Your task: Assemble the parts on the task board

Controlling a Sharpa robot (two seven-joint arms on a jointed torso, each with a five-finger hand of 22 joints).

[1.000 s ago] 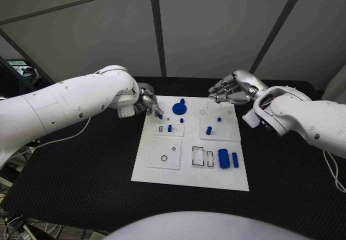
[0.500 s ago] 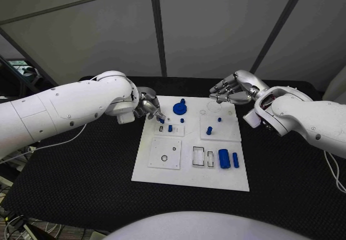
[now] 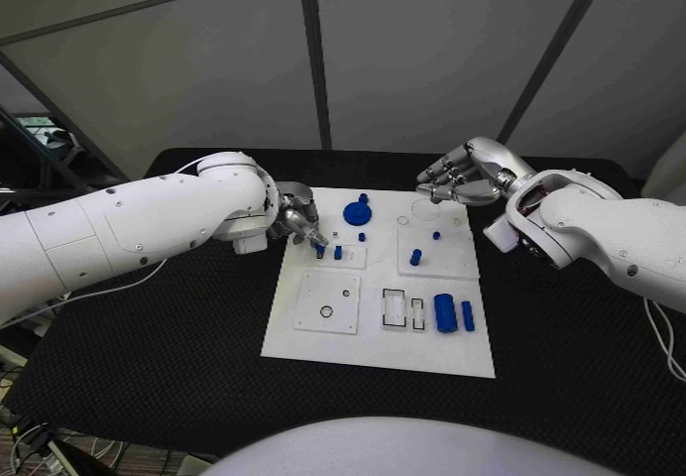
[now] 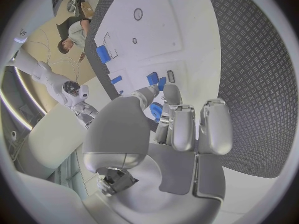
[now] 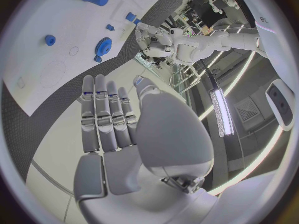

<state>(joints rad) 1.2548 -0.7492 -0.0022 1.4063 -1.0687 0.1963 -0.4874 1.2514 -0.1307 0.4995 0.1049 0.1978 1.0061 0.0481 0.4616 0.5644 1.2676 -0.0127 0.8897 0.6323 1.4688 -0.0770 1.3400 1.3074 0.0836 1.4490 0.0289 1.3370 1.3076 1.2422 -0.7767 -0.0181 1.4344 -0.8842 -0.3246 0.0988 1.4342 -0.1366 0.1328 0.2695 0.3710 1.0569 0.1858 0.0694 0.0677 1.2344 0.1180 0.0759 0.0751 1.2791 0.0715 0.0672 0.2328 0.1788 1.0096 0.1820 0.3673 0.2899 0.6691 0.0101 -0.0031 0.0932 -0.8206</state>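
Left hand at the white rectangular task board (image 3: pixel 429 352)

The silver left hand (image 3: pixel 297 216) pinches a small blue plastic peg (image 3: pixel 319 251) over the board's far-left block; the silver right hand (image 3: pixel 460 177) hovers at the far-right corner, fingers apart, holding nothing.

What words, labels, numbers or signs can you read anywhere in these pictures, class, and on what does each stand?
None can be read. The task board carries only black outlines of slots and rings, no lettering. The blue parts, the left hand and the right hand bear no legible marks.
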